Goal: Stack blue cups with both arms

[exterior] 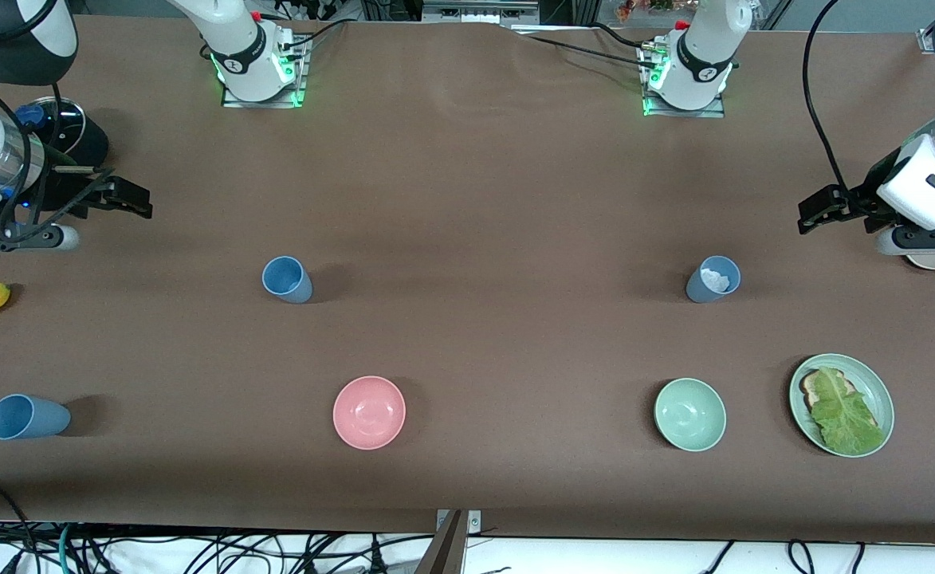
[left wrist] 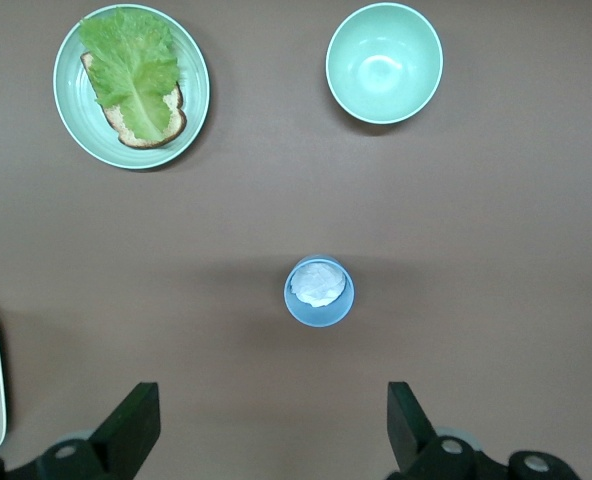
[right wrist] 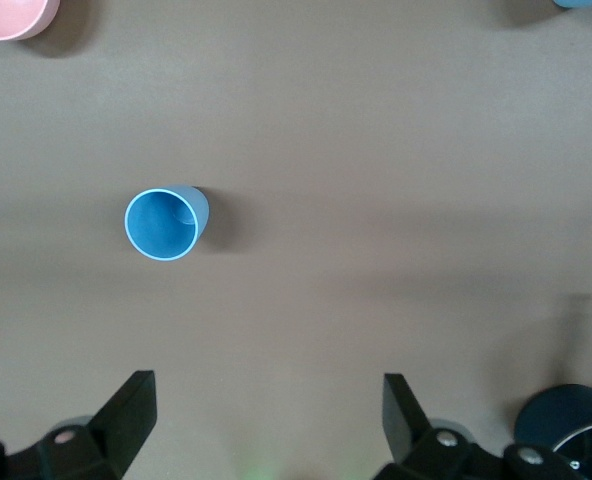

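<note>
Blue cups upright, apart from spread jaws.

Premises are a robotics laboratory, not a domestic setting. Two arm bases are bolted on metal plates to a brown-covered table, with green status lights lit. Loose cables lie tangled below the table's near edge, and equipment racks stand along its farther edge.

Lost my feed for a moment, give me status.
Left gripper and right gripper open, at table ends. Three blue cups apart, unstacked: with white stuff. Nothing between.
</note>
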